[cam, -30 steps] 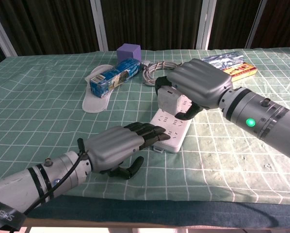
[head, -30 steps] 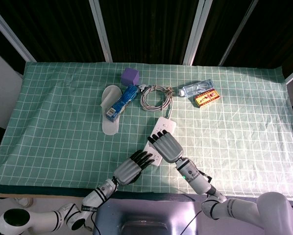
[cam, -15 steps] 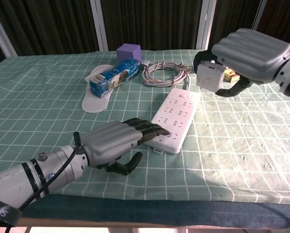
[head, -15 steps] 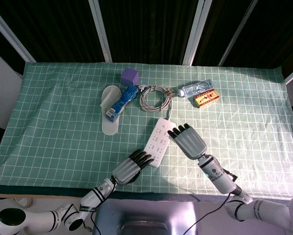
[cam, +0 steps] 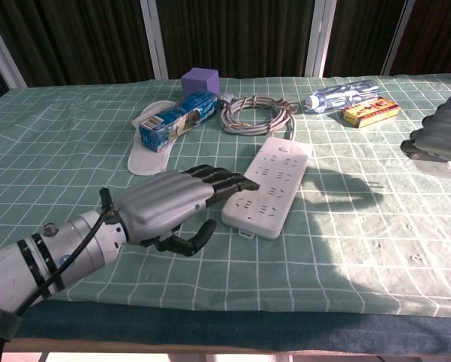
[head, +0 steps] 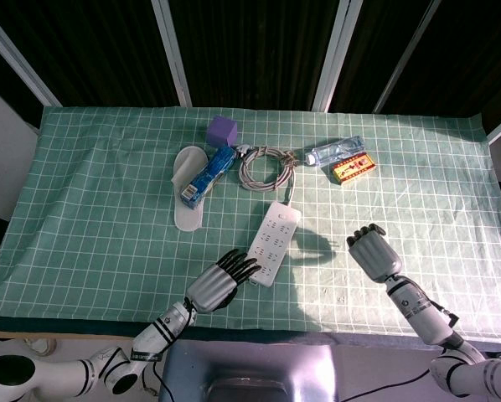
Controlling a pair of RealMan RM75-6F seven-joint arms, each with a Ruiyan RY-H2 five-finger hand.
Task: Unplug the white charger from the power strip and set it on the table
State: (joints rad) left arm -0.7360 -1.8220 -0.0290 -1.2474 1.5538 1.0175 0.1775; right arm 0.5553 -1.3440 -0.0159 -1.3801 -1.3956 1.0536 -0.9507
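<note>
Fingertips of the left hand are hovering just above the near end of the power strip, holding nothing. The right hand is hanging over the counter, well to the right of the strip, with its fingers curling in. I cannot tell if the white charger is inside it, because the fingers are hiding it. Behind the strip a gray cord is lying in loops. A blue pack is resting on a white slipper, near a purple block. A bottle and a small red box are sitting far back.
</note>
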